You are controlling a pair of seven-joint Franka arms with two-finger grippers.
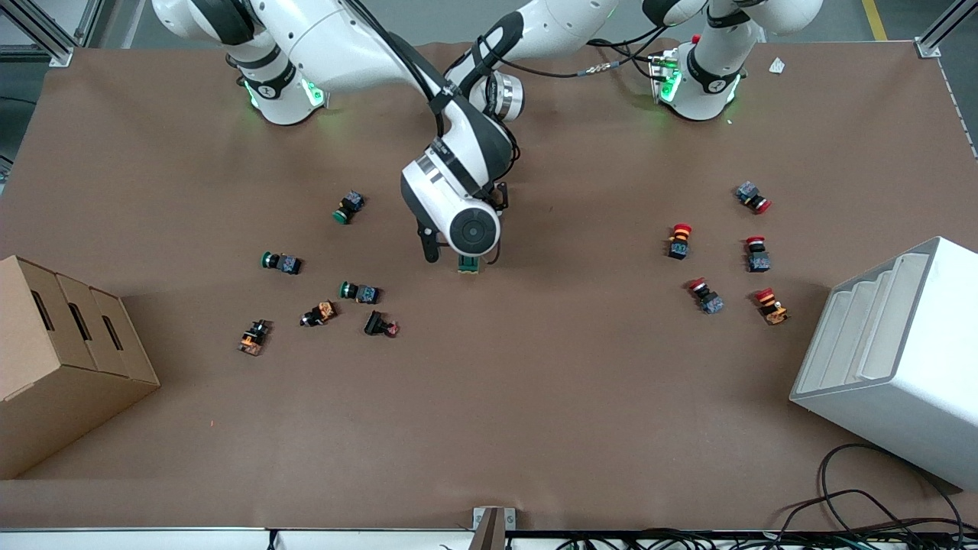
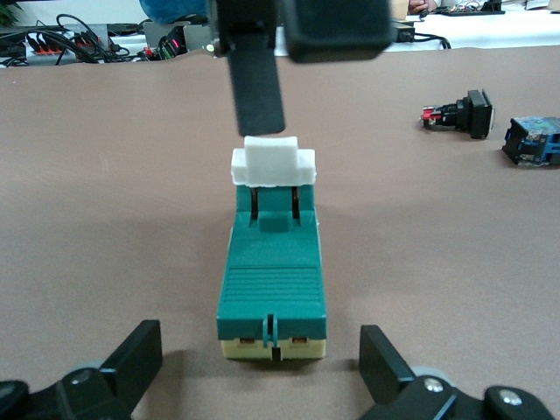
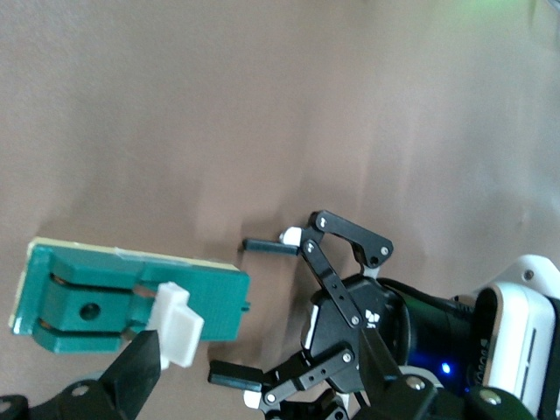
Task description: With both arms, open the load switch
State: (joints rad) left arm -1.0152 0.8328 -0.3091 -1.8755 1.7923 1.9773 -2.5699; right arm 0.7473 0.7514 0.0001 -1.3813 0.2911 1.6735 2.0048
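Left gripper [image 2: 262,367] spread astride load switch [image 2: 272,284]; should clamp body first; right gripper [image 3: 140,376] spread at white lever [image 2: 272,164]; pry slowly.

**Green block on a brown bench**

The load switch [image 2: 272,284] is dark green with a ribbed top, a cream base and a white lever [image 2: 272,164]. The bench [image 1: 535,397] is plain brown. Both arms are white with black bands (bases glowing green). Black fingers [image 2: 256,87] hover near the lever. Push buttons [image 1: 679,241] show red, green and orange caps.
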